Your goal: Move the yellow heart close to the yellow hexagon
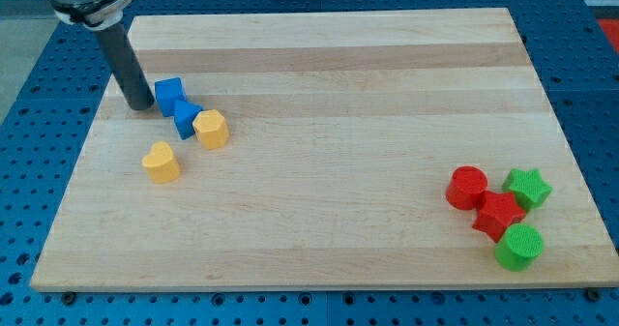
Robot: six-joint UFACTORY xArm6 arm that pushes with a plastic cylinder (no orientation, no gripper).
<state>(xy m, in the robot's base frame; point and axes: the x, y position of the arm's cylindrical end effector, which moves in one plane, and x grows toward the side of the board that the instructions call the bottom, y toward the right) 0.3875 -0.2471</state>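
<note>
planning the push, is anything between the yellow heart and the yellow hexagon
No. In the camera view only bare board separates the yellow heart from the yellow hexagon. The blue blocks sit above that gap, with my tip at their left.

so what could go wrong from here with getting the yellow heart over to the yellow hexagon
1. My tip sits left of the blue blocks, which touch the yellow hexagon; a straight path would likely knock them and shift the hexagon.
2. The yellow heart lies just below-left of the hexagon; an overlong push could ram it.
</note>
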